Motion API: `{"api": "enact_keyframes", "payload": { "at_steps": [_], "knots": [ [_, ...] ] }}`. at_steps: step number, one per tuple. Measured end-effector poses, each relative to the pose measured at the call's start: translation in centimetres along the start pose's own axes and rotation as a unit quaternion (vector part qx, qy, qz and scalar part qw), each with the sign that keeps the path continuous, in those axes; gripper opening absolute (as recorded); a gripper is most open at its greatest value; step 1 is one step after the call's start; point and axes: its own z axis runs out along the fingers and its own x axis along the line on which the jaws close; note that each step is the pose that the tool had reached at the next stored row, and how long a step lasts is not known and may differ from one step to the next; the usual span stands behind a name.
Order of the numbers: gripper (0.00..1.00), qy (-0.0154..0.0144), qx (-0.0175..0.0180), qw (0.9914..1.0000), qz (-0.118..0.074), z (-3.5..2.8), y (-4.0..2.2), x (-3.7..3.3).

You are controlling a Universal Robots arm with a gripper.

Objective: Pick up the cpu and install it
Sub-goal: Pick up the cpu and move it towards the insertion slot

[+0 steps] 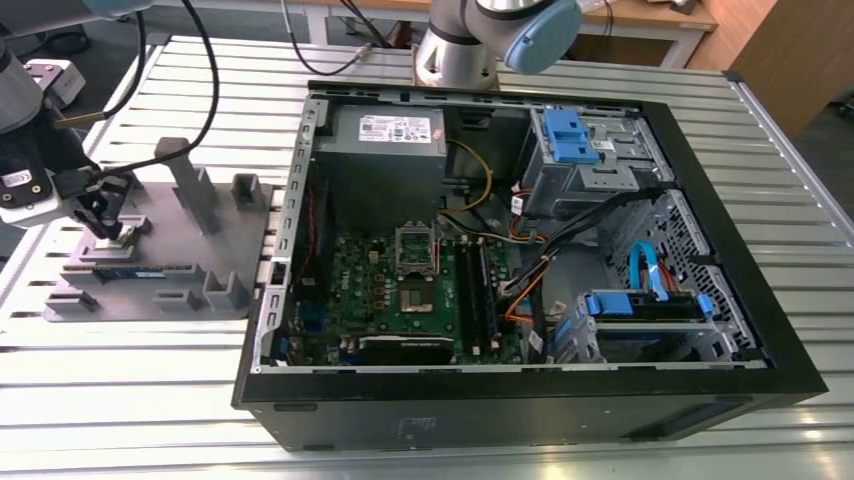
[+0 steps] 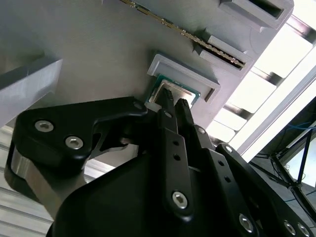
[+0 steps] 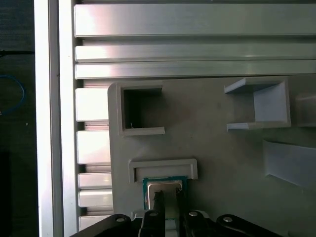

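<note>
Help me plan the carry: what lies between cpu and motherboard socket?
In the exterior view: the grey plate's uprights and the case's side wall, between cpu and socket.

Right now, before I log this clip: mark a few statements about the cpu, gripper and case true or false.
1. The computer case is open, its motherboard exposed. True.
2. The cpu lies in a holder on the grey fixture tray. True.
3. The gripper hangs over the motherboard. False: it is at the cpu, on the exterior view's left of the case.
4. The gripper holds the memory stick. False: the stick lies on the tray.
</note>
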Motion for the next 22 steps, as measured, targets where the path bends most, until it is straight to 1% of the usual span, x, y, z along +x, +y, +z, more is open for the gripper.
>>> {"api": "enact_keyframes", "payload": {
  "at_steps": [2, 3, 5, 6, 7, 8, 9, 11, 14, 18, 22],
  "knots": [
    [0.29, 0.0000, 0.0000, 1.00000, 0.000, 0.00, 0.00, 0.00],
    [0.29, 0.0000, 0.0000, 1.00000, 0.000, 0.00, 0.00, 0.00],
    [0.41, 0.0000, 0.0000, 1.00000, 0.000, 0.00, 0.00, 0.00],
    [0.41, 0.0000, 0.0000, 1.00000, 0.000, 0.00, 0.00, 0.00],
    [0.47, 0.0000, 0.0000, 1.00000, 0.000, 0.00, 0.00, 0.00],
    [0.47, 0.0000, 0.0000, 1.00000, 0.000, 0.00, 0.00, 0.00],
    [0.53, 0.0000, 0.0000, 1.00000, 0.000, 0.00, 0.00, 0.00],
    [0.53, 0.0000, -0.0001, 1.00000, 0.000, 0.02, 0.00, 0.00],
    [0.53, -0.0016, -0.0004, 0.99997, -0.007, 0.11, 0.01, 0.00],
    [0.53, -0.0017, -0.0009, 0.99983, -0.018, 0.18, 0.02, 0.01],
    [0.53, -0.0017, -0.0010, 0.99983, -0.018, 0.19, 0.00, 0.02]
  ]
}}
